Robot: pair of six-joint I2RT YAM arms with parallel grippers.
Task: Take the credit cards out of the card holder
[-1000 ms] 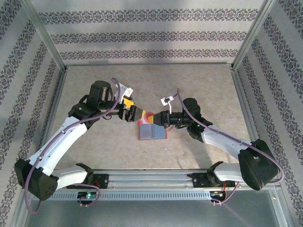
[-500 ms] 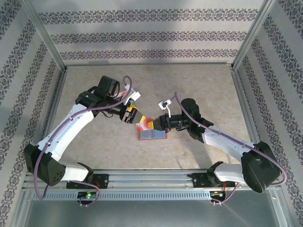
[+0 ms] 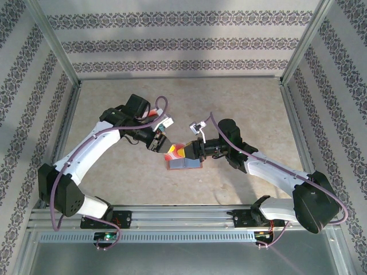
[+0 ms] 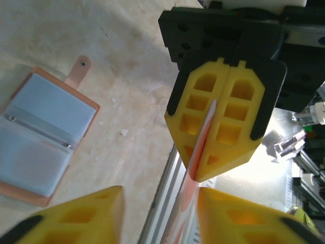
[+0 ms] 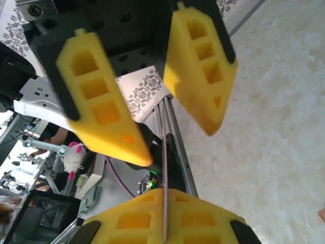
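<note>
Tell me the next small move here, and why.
Probably close the left gripper on the credit card. The right gripper is shut on the card's far end, and the card runs between the left fingers, which stand apart. The card holder lies open, away from both grippers.

Nothing here carries words, numbers, brand marks or signs that can be read. The red card pinched between the fingers of the right gripper is seen almost edge-on in the left wrist view and is too small from above, so any print on it cannot be made out. The open card holder, lying well to one side of those fingers, shows only plain grey-blue pockets and an unmarked tan strap.
</note>
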